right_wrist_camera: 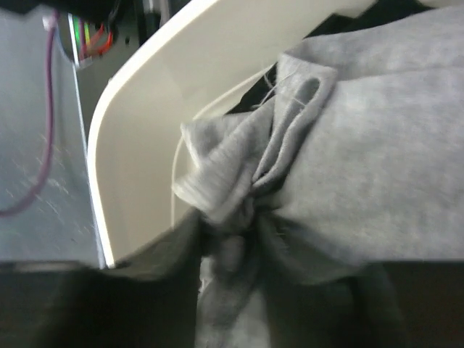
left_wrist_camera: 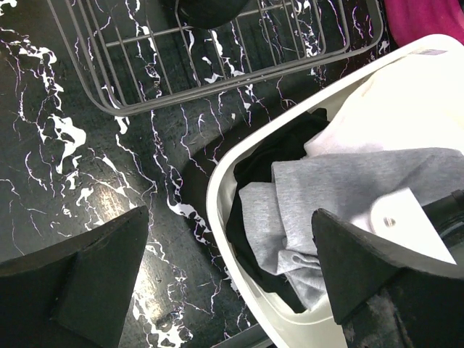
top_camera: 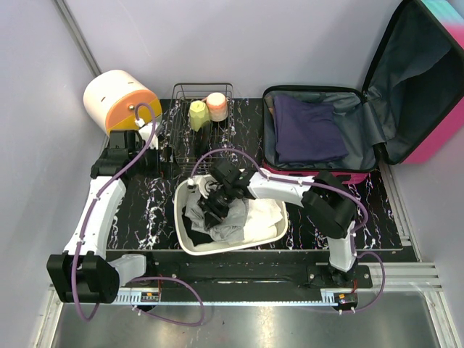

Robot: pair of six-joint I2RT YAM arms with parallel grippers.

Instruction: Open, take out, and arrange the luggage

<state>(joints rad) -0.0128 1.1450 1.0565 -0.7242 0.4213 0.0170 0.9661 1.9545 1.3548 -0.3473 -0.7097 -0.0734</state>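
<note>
Here, the clothes tub (top_camera: 270,233) hems my right gripper (top_camera: 215,211), seemingly pinching grey cloth (right_wrist_camera: 377,167); left gripper (left_wrist_camera: 230,217) gapes; pink luggage (top_camera: 435,141) lies open.

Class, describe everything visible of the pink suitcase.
The suitcase lies open at the back right of the black marbled table. Its hard shell looks hot pink, teal at one lid corner, with black zipper trim and dark grey fabric lining. The lid stands tilted back to the right. A folded dark purple garment lies in the base.

Free tabletop (left_wrist_camera: 109,167) between wire rack (top_camera: 183,152), basin (left_wrist_camera: 216,199)
</note>
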